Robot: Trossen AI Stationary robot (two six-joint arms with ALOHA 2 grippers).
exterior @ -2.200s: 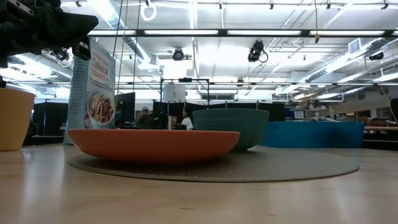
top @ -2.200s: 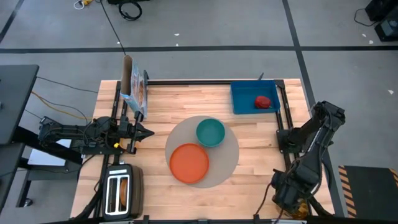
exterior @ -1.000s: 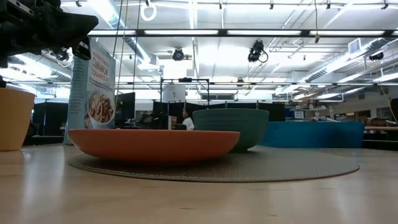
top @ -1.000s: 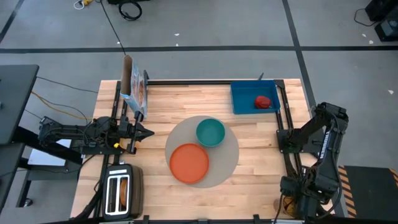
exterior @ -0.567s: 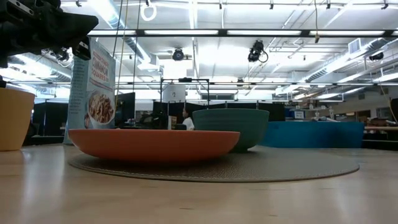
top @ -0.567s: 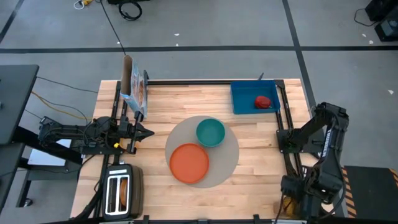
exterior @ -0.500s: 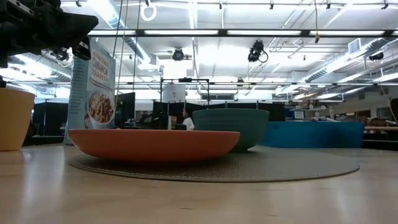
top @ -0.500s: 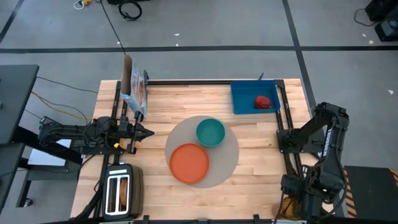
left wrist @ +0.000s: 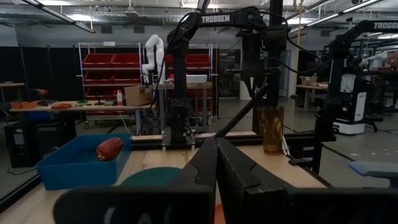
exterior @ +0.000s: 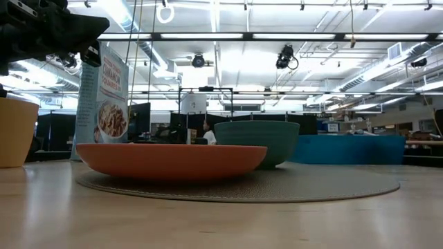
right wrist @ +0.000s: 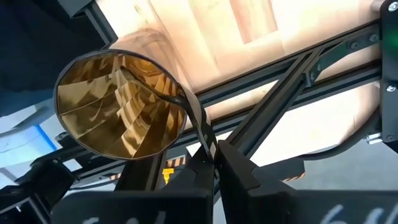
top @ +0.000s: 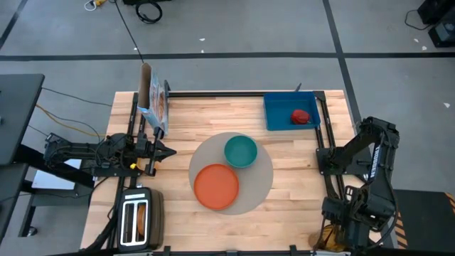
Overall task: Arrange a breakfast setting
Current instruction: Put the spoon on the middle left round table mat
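- Your round woven grey-beige mat [top: 256,178] lies mid-table; take it as the landmark.
- On it sit the smooth, shallow orange plate [top: 216,186] and the deeper teal bowl [top: 241,151], touching.
- The oblong red item [top: 301,116] lies in the blue rectangular tray [top: 276,114], beyond the mat's right side.
- Your right gripper [right wrist: 214,149] pinches a thin metal spoon [right wrist: 198,124] standing in a translucent amber cup [right wrist: 118,112], near the table's near right corner.
- Your left gripper [top: 165,150], fingers pressed together and holding nothing, waits left of the mat.

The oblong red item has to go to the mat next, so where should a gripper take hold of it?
Grip the oblong red item across its rounded sides, coming straight down from above: it lies alone in the open-topped blue tray, whose walls would likely block a sideways approach.
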